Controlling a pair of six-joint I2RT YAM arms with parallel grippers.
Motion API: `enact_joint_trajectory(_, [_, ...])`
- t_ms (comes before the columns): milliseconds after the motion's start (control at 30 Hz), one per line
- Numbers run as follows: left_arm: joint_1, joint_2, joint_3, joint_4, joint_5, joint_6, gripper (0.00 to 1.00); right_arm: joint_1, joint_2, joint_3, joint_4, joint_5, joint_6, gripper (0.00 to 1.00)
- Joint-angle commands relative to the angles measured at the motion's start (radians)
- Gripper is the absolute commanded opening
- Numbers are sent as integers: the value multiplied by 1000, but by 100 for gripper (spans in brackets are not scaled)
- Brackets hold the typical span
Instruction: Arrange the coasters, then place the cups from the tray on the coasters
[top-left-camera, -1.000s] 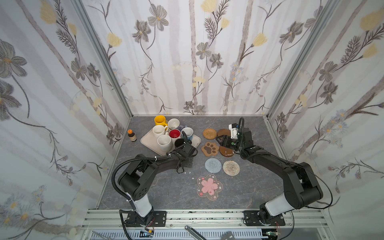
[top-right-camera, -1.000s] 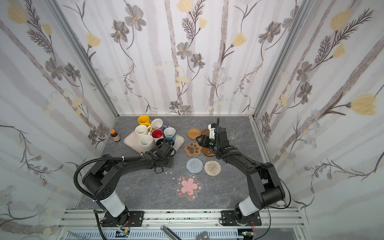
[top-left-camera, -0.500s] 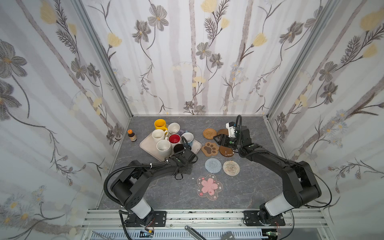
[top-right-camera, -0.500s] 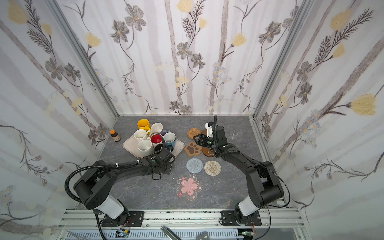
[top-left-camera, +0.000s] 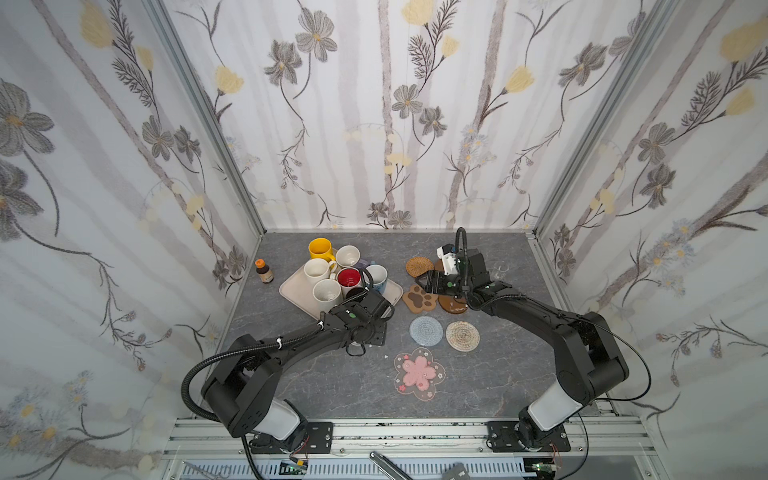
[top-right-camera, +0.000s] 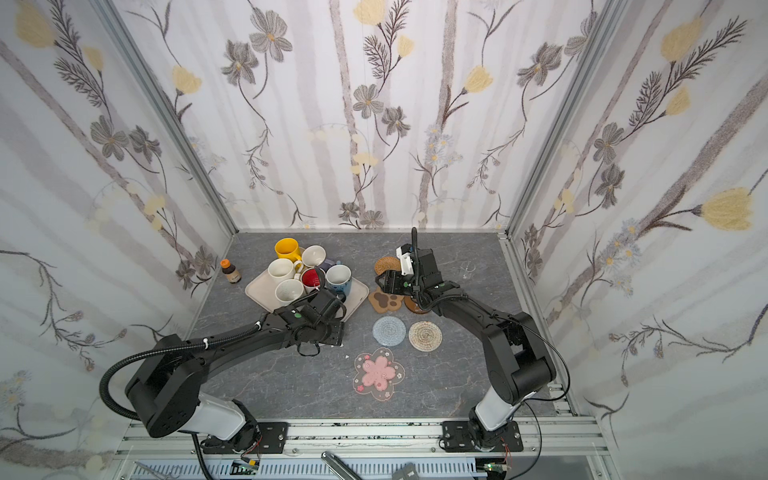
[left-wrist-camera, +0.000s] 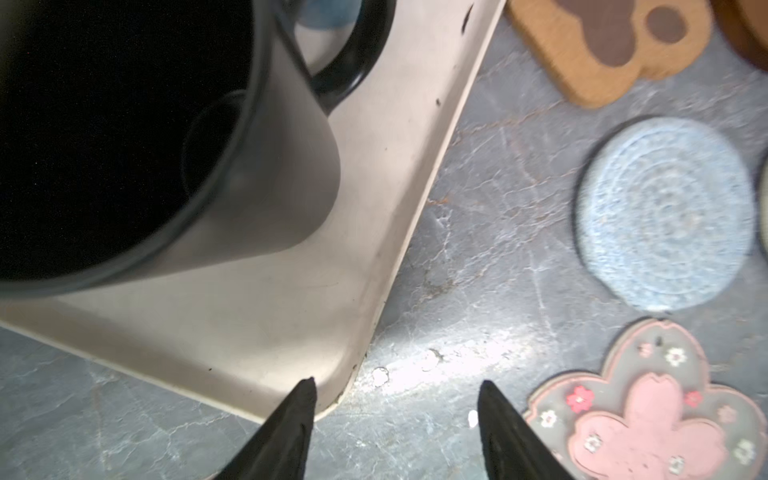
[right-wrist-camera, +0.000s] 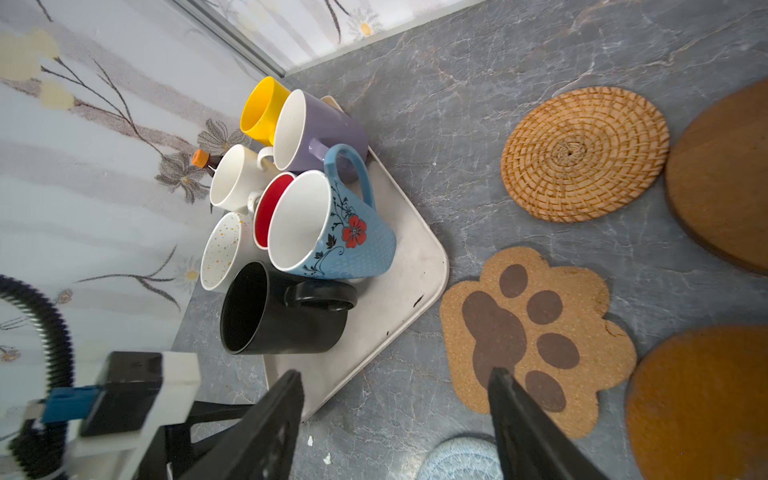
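The beige tray (top-left-camera: 293, 293) at the back left holds several cups, with the black cup (right-wrist-camera: 266, 316) at its near corner beside the blue cup (right-wrist-camera: 332, 232). My left gripper (left-wrist-camera: 397, 386) hangs open and empty over that tray corner (left-wrist-camera: 291, 353), shown in both top views (top-left-camera: 370, 332) (top-right-camera: 328, 332). My right gripper (right-wrist-camera: 395, 374) is open and empty, above the table between the tray and the paw-print coaster (top-left-camera: 419, 298). The other coasters lie apart: rattan (top-left-camera: 419, 266), wooden (top-left-camera: 453, 305), grey-blue (top-left-camera: 426, 331), beige braided (top-left-camera: 462, 336) and pink blossom (top-left-camera: 419, 374).
An orange-capped brown bottle (top-left-camera: 264, 271) stands left of the tray near the side wall. Faint pale marks show on the table at the back right behind my right arm. Patterned walls close in three sides of the grey table.
My left gripper has opened and drawn back toward the front. The tray and its cups have slid slightly frontward. The right gripper has opened a little wider.
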Motion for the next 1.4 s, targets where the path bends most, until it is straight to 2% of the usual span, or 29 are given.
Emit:
enact_joint_trajectory(0, [3, -69, 26, -52, -5, -11, 78, 24, 25, 17, 23, 16, 3, 78])
enact_joint_trajectory(133, [12, -181, 45, -55, -21, -10, 89, 44, 65, 11, 92, 8, 65, 86])
enact_joint_trajectory(200, [26, -246, 58, -55, -47, -14, 100, 57, 100, 30, 108, -3, 89, 87])
enact_joint_trajectory(467, [110, -380, 68, -51, -136, -15, 100, 116, 227, 127, 109, 4, 137, 84])
enact_joint_trajectory(700, [161, -438, 37, -33, -162, -10, 100, 151, 292, 161, 132, 8, 190, 80])
enact_joint_trajectory(1367, [204, -465, -34, 26, -151, 32, 100, 209, 387, 269, 113, 37, 234, 83])
